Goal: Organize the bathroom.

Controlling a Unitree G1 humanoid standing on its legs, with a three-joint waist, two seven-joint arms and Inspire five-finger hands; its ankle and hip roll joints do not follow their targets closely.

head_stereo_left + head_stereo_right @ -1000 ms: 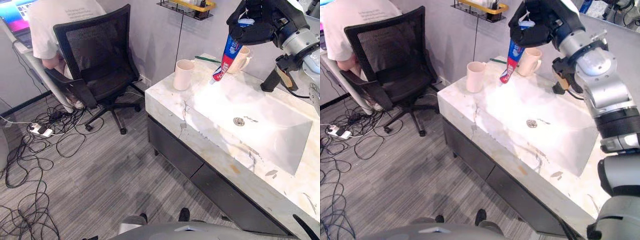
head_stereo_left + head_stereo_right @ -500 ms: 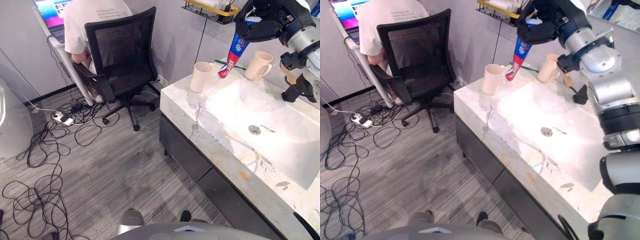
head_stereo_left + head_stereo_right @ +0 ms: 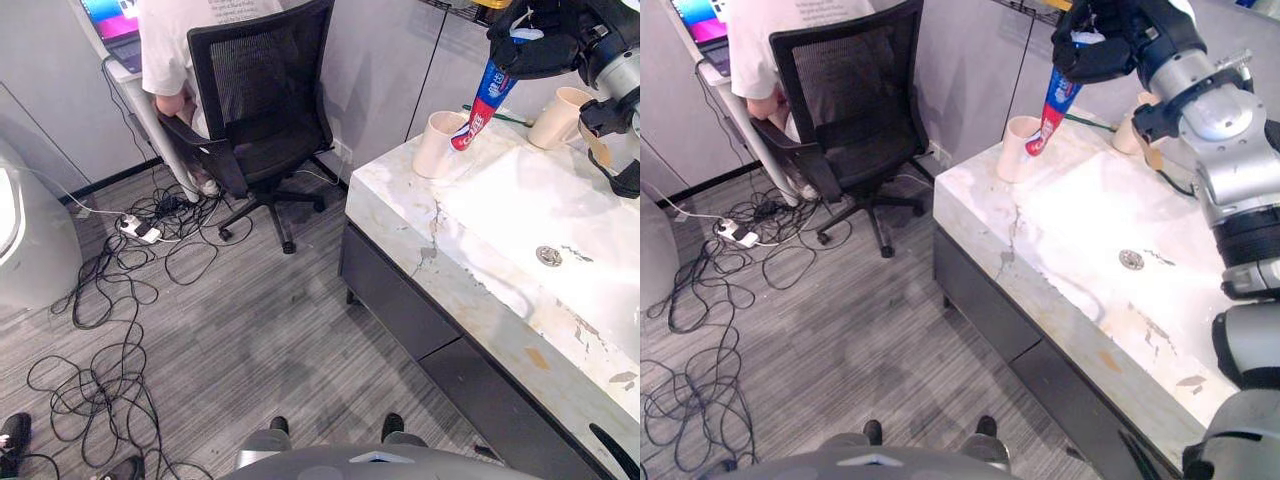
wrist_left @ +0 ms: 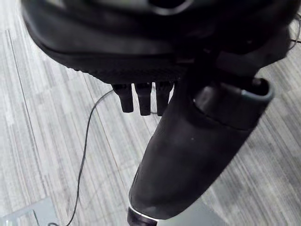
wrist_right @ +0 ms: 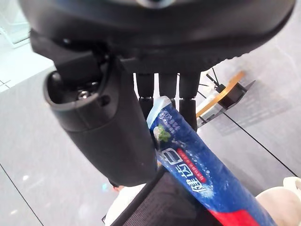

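My right hand (image 3: 545,42) is up at the back of the marble sink counter (image 3: 400,205), shut on a red and blue toothpaste tube (image 3: 484,92). The tube (image 5: 200,165) hangs cap down between thumb and fingers. Its cap end is just above and right of a pale cup (image 3: 437,145) on the counter's back left corner. A second mug (image 3: 556,116) stands further right by the wall, with a green toothbrush (image 3: 495,115) lying between them. My left hand (image 4: 188,155) hangs over the floor, fingers relaxed and holding nothing.
The basin with its drain (image 3: 549,256) takes up the counter's right part. A black office chair (image 3: 265,110) with a seated person (image 3: 175,45) is left of the counter. Cables (image 3: 100,330) sprawl over the floor.
The camera has shifted, so the counter sits further right and the floor shows more. My right hand has carried the tube left, from beside the right mug to beside the left cup.
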